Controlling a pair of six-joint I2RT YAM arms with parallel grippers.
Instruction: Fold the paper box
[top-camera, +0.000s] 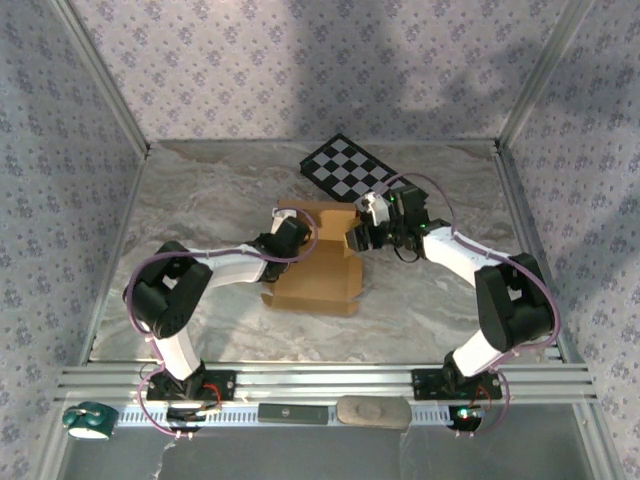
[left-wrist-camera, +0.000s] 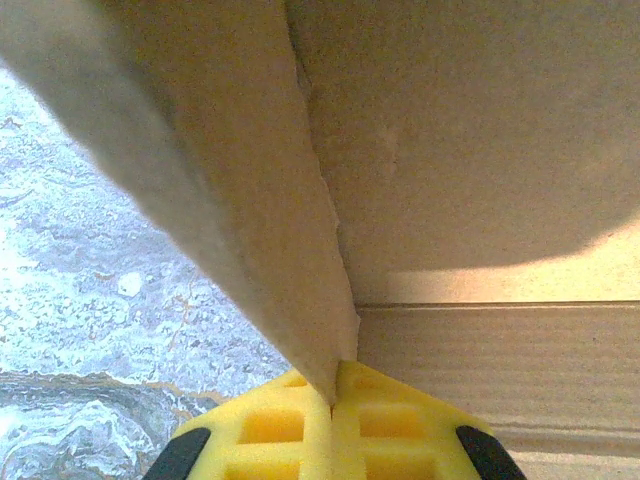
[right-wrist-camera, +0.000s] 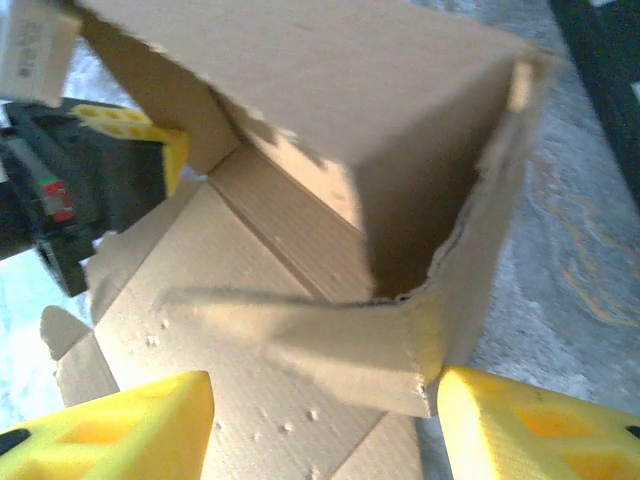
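Left fingers (left-wrist-camera: 270, 430) pinch paper box (left-wrist-camera: 480, 150).

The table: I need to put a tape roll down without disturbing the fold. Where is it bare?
Bare table lies in the far left corner, between the left wall and the checkered board, and in the near strip between the paper box and the rail. The centre is crowded: left arm and right arm meet at the box.
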